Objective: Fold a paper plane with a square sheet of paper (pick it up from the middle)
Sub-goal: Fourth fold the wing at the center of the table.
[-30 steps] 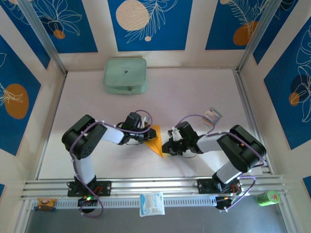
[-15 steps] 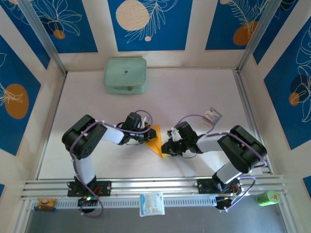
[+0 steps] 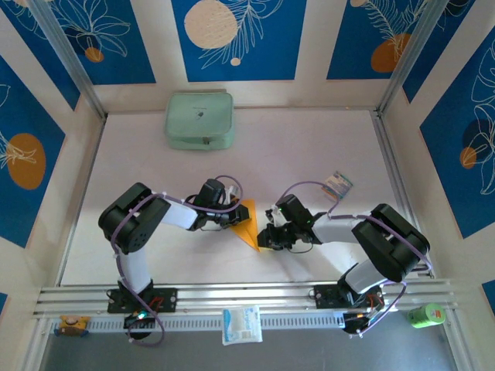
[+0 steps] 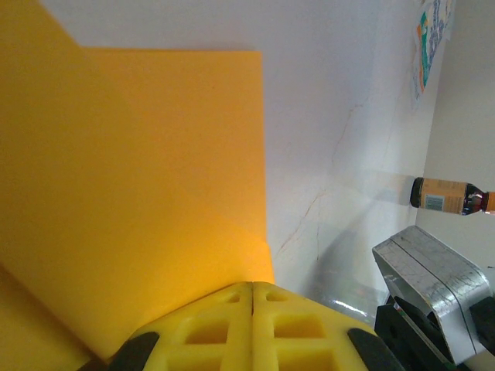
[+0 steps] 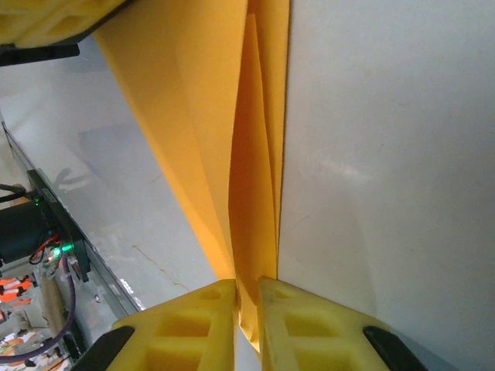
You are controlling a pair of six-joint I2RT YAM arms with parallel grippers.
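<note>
Paper plane (image 3: 247, 226) orange-yellow, layered folds tapering to narrow point

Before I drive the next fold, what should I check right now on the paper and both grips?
1. Right fingers clamp the orange-yellow folded paper sheet: not ok, they stand slightly open.
2. Left fingers shut: ok.
3. Left fingers pinching the paper, not just pressing it: cannot tell.
4. Folded layers pressed flat: not ok, they gape.
5. Small multicoloured striped card apart from the paper: ok.
</note>
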